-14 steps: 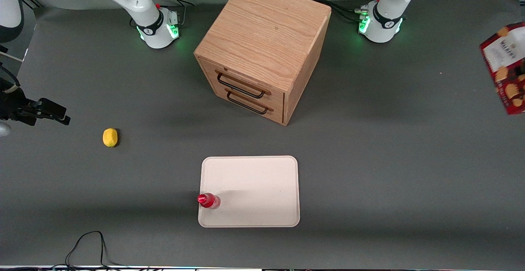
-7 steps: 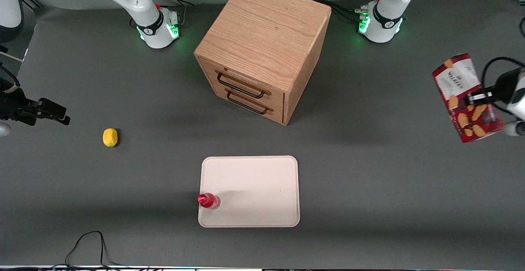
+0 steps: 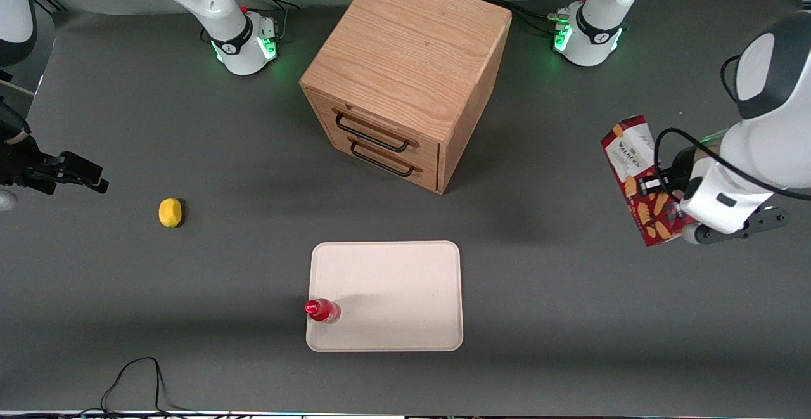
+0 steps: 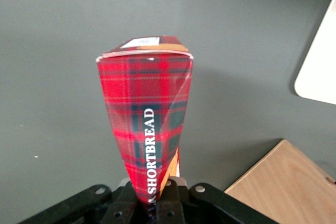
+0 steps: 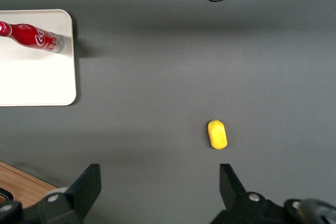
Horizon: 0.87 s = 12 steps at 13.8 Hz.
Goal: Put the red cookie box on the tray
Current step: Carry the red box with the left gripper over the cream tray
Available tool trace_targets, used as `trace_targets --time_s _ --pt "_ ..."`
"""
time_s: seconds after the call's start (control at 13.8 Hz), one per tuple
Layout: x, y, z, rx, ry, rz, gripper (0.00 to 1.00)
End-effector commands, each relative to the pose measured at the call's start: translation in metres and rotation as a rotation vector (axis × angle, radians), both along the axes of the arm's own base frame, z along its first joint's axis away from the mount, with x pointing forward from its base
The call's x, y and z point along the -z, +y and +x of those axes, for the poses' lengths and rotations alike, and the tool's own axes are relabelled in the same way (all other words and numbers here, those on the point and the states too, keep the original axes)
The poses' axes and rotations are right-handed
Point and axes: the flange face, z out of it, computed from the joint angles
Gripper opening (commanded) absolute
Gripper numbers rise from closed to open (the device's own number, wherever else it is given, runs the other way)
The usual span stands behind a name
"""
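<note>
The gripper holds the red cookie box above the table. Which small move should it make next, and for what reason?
Probably carry it sideways toward the tray, staying raised. The gripper is shut on the red cookie box, which hangs toward the working arm's end of the table, not yet over the tray. A red bottle stands at one tray corner, so aim for the bare middle.

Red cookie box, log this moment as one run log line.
phase: carrying | gripper: shut on red cookie box, lifted off table, toward working arm's end | tray: holds only red bottle | box not yet on tray
</note>
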Motion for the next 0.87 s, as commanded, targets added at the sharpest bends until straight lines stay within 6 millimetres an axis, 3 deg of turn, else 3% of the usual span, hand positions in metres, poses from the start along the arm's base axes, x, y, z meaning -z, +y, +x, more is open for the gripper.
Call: trace_targets --time_s 0.0,0.22,0.44,0.8 --pt "0.001 -0.042 0.024 -0.049 -0.029 -0.018 0.00" --pt "0.022 -0.083 0.038 -0.053 -0.066 -0.039 0.00" --pt "0.060 -0.133 0.051 -0.032 -0.123 -0.076 0.00" --pt "0.104 -0.188 0.068 0.006 -0.203 -0.145 0.00"
